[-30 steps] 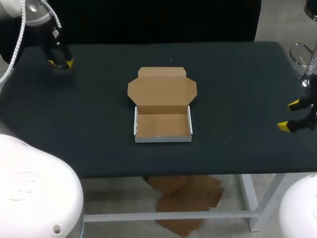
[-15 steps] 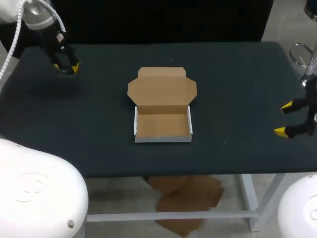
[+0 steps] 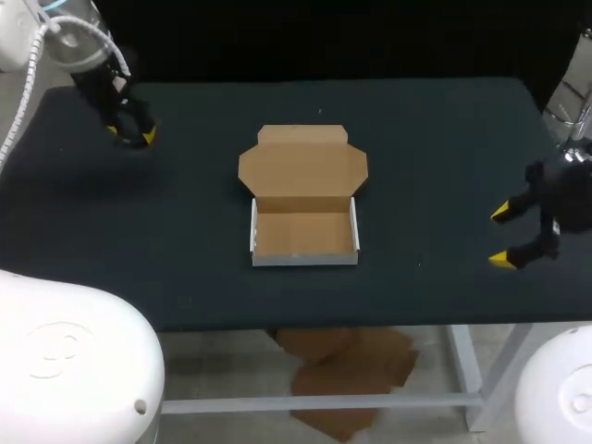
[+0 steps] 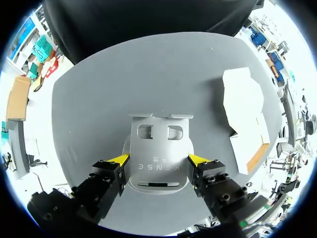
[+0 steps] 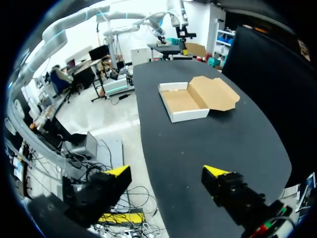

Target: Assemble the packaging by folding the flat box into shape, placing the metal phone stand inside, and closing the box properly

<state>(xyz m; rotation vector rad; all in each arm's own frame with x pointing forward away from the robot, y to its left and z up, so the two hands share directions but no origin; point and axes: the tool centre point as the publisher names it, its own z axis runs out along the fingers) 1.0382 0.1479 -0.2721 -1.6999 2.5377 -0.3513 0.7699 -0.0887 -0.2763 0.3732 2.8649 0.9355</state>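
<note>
A brown cardboard box (image 3: 304,233) stands folded into a shallow tray at the table's middle, white outside, its lid (image 3: 303,165) lying open and flat behind it. The tray is empty. The same box (image 4: 246,119) lies off to one side ahead of my left gripper (image 4: 158,159), which is shut on the silver metal phone stand (image 4: 158,144), one yellow tip against each side edge. Seen from above, that left gripper (image 3: 132,135) hangs over the table's far left corner. My right gripper (image 3: 502,237) is open over the right edge, nothing between its fingers; the box (image 5: 190,101) lies far ahead of it (image 5: 166,173).
The dark table (image 3: 166,240) carries only the box. Its front edge runs a short way in front of the tray, and a black curtain backs the far edge.
My left gripper has carried the stand a little rightward and nearer along the far left of the table. My right gripper has moved left, inward from the table's right edge, fingers still spread.
</note>
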